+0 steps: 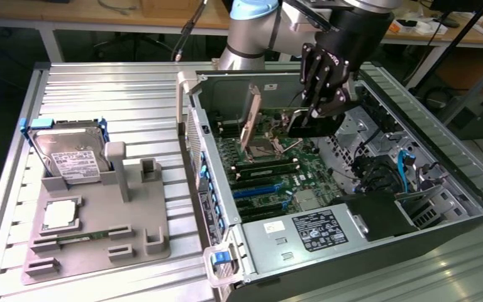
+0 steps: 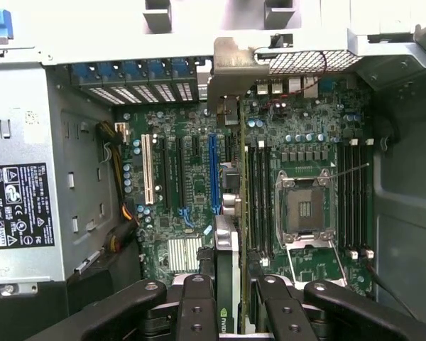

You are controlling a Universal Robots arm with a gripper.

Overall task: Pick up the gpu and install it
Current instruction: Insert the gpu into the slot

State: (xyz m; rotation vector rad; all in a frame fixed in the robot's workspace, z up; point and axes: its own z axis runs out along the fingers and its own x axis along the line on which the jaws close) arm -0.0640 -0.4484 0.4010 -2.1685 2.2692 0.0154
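While the tool (image 1: 321, 114) hangs inside the open computer case (image 1: 443, 157), its jaws are closed to a narrow gap on the gpu (image 1: 313, 126), pinching the card across its thickness. In the wrist view the gpu (image 2: 227, 270) runs on edge from between the tool (image 2: 233, 312) toward the rear wall of the case. Its silver end bracket (image 2: 234, 67) is still clear of the row of rear slot openings.

That pose looks deliberate. Standing the card on edge turns its connector side down to the motherboard (image 2: 192, 213), and pointing the bracket rearward matches the way an expansion card sits. Gripping the end away from the bracket leaves the bracket free to meet the case wall.

The card lies just beside the blue slot (image 2: 213, 170), between it and the memory slots next to the processor socket (image 2: 303, 206). Whether its lower edge has entered a slot or is above the board I cannot tell.

On the exterior view's left, the worktop (image 1: 116, 88) carries a grey fixture (image 1: 133, 226). The hard drive (image 1: 73, 160) stands there in its blue clips, well apart from the work.
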